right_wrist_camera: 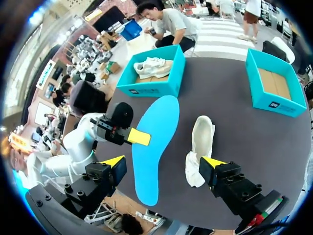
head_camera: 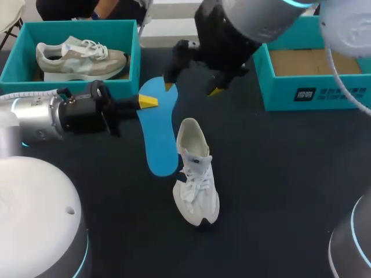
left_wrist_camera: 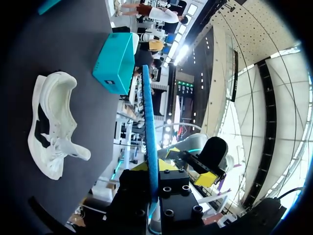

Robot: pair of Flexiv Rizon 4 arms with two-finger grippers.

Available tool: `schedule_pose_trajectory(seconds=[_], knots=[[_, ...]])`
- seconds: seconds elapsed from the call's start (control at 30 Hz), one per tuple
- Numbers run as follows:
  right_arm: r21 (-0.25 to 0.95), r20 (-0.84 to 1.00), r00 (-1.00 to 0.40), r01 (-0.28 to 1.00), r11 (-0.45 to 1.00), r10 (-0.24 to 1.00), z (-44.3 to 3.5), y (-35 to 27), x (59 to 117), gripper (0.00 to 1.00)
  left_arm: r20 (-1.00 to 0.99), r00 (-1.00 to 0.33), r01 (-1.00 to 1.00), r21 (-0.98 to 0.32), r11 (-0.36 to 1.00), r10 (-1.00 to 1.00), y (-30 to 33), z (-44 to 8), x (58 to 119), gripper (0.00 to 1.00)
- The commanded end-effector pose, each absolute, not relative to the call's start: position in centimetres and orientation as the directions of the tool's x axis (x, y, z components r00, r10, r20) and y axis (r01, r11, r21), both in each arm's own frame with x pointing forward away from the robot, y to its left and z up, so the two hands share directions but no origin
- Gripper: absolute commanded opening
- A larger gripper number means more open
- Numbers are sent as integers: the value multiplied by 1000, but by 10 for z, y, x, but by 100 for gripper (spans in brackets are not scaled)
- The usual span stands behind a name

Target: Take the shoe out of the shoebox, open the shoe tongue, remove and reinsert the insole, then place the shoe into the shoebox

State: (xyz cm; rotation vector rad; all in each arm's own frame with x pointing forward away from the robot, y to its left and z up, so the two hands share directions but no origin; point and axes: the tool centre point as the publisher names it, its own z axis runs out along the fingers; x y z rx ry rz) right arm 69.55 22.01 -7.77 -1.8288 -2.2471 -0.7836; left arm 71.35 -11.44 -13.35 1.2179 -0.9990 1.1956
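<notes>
At far left, left box (head_camera: pixel 14 63): teal, a grey shoe (head_camera: pixel 81 58) lying inside.
Left gripper (head_camera: pixel 148 101): fingers clamped on the insole's edge, near one end.
Insole (head_camera: pixel 161 139): blue, flat side up, just beside the white shoe.
White shoe (head_camera: pixel 196 174): out on the dark table between the boxes, laces up.
Right gripper (head_camera: pixel 192 88): fingers wide apart, holding nothing, above the insole's far end.
Right box (head_camera: pixel 278 92): teal, a dark label (head_camera: pixel 330 93) with white print on its front.
</notes>
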Motion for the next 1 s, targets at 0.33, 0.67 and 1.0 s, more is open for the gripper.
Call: schedule_pose_trajectory(seconds=[0.33, 0.67, 1.0], knots=[[250, 922, -270, 962, 107, 277, -110, 202, 698, 100, 984, 139, -988, 145, -47, 115, -108, -135, 709, 0], [221, 960, -239, 967, 124, 149, -120, 206, 698, 100, 984, 134, -990, 138, -26, 120, -108, -135, 710, 0], [200, 979, -204, 972, 125, 25, -134, 212, 698, 100, 982, 137, -990, 140, -18, 130, -106, -133, 710, 0]])
